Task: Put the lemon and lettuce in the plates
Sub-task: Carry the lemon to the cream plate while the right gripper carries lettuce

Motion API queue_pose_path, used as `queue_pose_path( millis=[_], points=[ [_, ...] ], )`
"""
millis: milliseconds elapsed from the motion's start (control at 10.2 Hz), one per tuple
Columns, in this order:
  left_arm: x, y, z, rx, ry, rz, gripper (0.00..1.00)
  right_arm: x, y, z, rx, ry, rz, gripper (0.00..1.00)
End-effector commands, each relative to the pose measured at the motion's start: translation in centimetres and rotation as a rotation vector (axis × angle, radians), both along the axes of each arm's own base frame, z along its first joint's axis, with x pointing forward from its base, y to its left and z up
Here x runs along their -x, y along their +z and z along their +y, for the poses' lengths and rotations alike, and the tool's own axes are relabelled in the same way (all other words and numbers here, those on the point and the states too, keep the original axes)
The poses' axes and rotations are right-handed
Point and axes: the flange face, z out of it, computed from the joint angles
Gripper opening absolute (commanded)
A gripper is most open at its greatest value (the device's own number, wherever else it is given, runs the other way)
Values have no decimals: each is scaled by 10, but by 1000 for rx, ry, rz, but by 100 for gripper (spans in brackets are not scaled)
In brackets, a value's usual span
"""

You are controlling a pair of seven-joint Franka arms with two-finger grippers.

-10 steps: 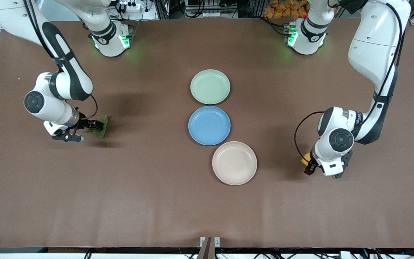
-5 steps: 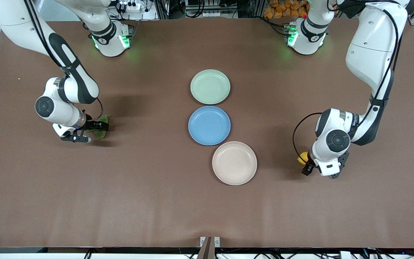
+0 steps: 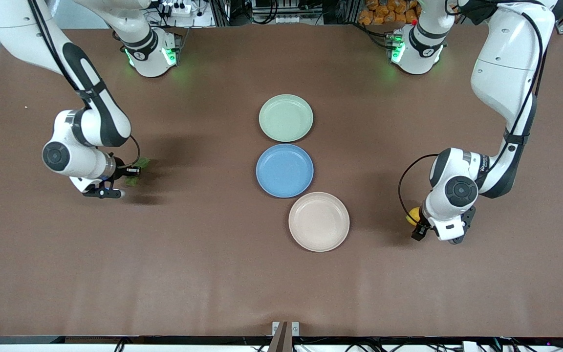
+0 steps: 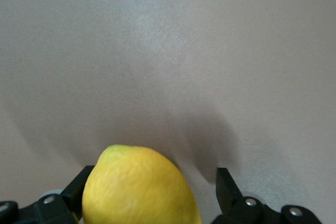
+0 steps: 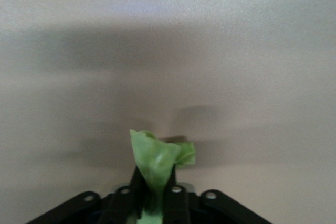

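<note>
Both arms at the pick-up stage, each with its item in the claw. The right gripper [image 3: 126, 177], at the right arm's end of the table, has its fingers pressed together on the lettuce [image 3: 135, 172]; the right wrist view shows the crumpled green leaf [image 5: 157, 163] pinched between the closed fingertips, not yet lifted from the brown table [image 3: 203, 274]. The left gripper [image 3: 416, 226], at the left arm's end of the table, has the lemon [image 3: 413, 215] between its fingers; in the left wrist view the yellow fruit [image 4: 139, 187] sits against one finger, while a gap shows beside the other finger [image 4: 227, 187], so the grasp appears incomplete. Three plates lie in a row at mid-table: the mint green plate [image 3: 286, 118] farthest from the front camera, the blue plate [image 3: 285, 170] between, the beige plate [image 3: 318, 221] nearest. All are empty. The next move likely calls for a firm hold on the lemon, a lift, then carriage of each item over a mint or beige plate.
</note>
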Motion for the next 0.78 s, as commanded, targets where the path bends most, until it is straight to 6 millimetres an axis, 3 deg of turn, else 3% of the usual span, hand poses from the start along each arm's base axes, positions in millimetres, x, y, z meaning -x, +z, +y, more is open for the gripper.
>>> queue_pose_path(
  millis=[0,98,195,293,488,683],
  points=[
    [-3,6,0,-13,15,-28,100,-17,11,2,-10,0,21,2],
    [-4,9,-5,-4,26,-42,72,-17,13,3,-11,4,22,2],
    [-5,10,-5,10,137,-69,14,-20,23,11,-9,7,30,2],
    [-7,10,-6,24,219,-102,0,-28,40,27,-13,30,70,2],
    [-6,11,-17,15,176,-118,0,-43,73,45,-6,33,118,2],
    [-3,19,-44,-8,36,-131,0,-45,92,87,27,24,142,2]
  ],
)
